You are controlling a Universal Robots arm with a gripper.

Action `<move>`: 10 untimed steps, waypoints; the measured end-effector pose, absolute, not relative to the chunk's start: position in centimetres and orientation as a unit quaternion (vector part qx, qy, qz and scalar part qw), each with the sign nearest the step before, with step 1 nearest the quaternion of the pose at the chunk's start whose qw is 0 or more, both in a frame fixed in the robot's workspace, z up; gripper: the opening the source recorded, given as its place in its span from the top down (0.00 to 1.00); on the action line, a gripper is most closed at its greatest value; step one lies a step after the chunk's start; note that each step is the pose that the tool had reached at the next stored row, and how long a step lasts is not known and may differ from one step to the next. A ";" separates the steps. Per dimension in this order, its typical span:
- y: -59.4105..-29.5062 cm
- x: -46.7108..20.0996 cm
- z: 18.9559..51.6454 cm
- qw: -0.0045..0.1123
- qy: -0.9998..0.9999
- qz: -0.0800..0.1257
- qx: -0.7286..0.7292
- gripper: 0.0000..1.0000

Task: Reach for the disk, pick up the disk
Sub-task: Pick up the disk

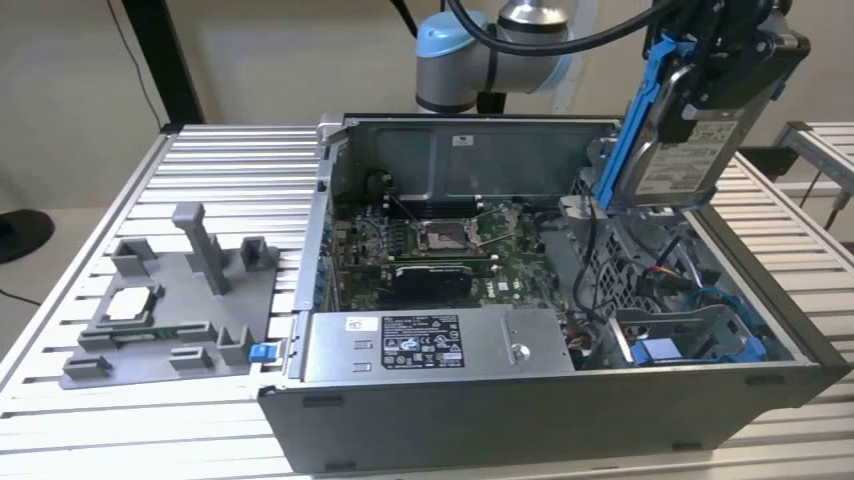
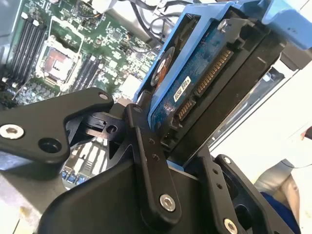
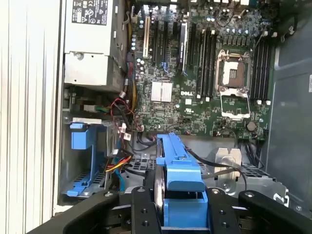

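The disk [image 1: 683,150], silver-grey with a white label and a blue bracket [image 1: 625,130] along its edge, hangs upright above the right rear corner of the open computer case [image 1: 534,400]. My gripper [image 1: 705,95] is shut on it from above. In the second wrist view the disk's blue circuit board and connector [image 2: 195,83] sit clamped between the black fingers [image 2: 146,146]. In the first wrist view the blue bracket [image 3: 178,168] stands between the two fingers [image 3: 141,214], well above the motherboard [image 3: 195,73].
Inside the case lie the motherboard [image 1: 441,240], a label-covered power supply box [image 1: 427,345] at the front and a blue drive cage [image 1: 694,345] with loose cables at the exterior view's right. A grey fixture [image 1: 174,310] holding a small square chip [image 1: 130,303] stands at the left on the slatted table.
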State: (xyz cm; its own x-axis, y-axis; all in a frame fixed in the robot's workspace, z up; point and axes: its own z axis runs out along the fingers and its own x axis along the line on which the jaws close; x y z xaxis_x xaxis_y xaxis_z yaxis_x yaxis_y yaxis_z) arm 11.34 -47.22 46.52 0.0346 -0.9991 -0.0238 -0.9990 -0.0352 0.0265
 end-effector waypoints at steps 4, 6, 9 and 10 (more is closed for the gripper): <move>-47.7 11.3 46.5 0.001 -0.695 -0.018 0.719 1.00; -48.0 11.3 46.5 0.001 -0.695 -0.018 0.719 1.00; -48.7 11.3 46.5 0.001 -0.695 -0.018 0.719 1.00; -49.0 11.3 46.5 0.001 -0.695 -0.018 0.719 1.00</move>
